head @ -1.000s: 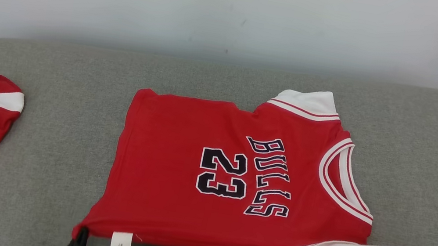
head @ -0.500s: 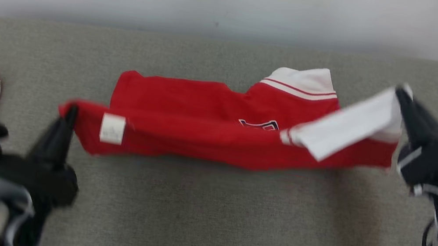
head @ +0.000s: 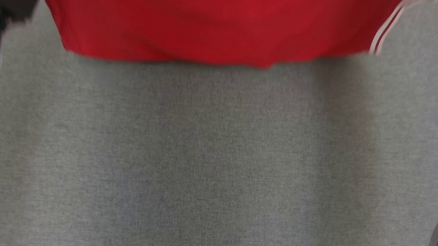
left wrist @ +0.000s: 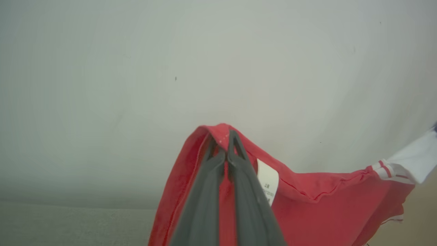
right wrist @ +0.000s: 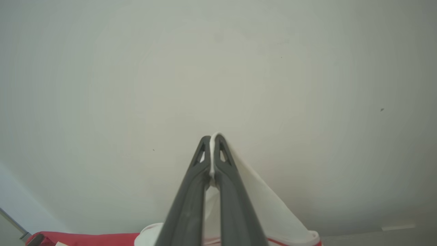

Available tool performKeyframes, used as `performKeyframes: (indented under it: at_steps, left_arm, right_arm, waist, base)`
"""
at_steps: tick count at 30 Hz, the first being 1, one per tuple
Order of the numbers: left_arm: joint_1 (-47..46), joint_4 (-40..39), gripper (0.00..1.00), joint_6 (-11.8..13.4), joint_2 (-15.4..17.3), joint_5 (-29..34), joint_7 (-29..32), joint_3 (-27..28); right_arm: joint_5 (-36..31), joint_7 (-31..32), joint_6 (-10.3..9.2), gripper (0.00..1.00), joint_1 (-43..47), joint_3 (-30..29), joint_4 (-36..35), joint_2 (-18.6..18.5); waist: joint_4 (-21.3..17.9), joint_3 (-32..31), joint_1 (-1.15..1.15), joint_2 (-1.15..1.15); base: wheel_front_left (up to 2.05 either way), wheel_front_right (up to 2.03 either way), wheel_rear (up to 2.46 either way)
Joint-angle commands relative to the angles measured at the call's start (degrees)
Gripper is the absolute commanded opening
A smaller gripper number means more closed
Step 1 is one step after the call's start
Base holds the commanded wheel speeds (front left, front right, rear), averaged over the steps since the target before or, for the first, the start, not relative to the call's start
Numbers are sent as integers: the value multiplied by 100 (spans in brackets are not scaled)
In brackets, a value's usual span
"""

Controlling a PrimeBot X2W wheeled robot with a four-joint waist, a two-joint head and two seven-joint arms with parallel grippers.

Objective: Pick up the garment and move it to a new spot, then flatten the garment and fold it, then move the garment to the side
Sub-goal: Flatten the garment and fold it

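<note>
Open grey surface [head: 209,183] beneath red garment [head: 201,13]

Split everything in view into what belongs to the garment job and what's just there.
Job: red jersey; left claw shut on a red corner; right claw shut on its white sleeve.
Just there: grey cushion; pale wall.

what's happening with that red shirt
The robot holds a red jersey up by two ends, one in each gripper. The left gripper is shut on a red corner of the hem, next to the white care label. The right gripper is shut on the white sleeve. The cloth hangs stretched between them over the grey cushion. It has not yet been laid flat or folded.
</note>
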Motion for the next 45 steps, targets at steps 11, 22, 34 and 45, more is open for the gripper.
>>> performKeyframes:
  at_steps: [11,22,34,45]
  left_arm:
    - [-1687,782,0,-248,-320,-238,-710,301]
    - [-2569,934,0,-495,-463,-48,-1404,173]
    - [-2031,1217,0,-541,-609,244,-1575,-249]
    - [-224,457,0,-540,-271,-463,-1559,-801]
  right_arm:
    - [-1022,-2060,6,0,-2264,-626,1235,-23]
    - [-1477,-3560,6,0,-3712,-68,1809,-255]
    - [-814,-3659,6,0,-2425,1012,1749,-1140]
    - [958,-2210,6,0,373,1686,-54,-2290]
  waist:
    - [237,967,-2,-1]
    - [489,1426,-2,-1]
    - [533,1897,-2,-1]
    - [518,1045,-2,-1]
  base:
    - [0,0,0]
    - [0,0,0]
    - [0,0,0]
    - [0,0,0]
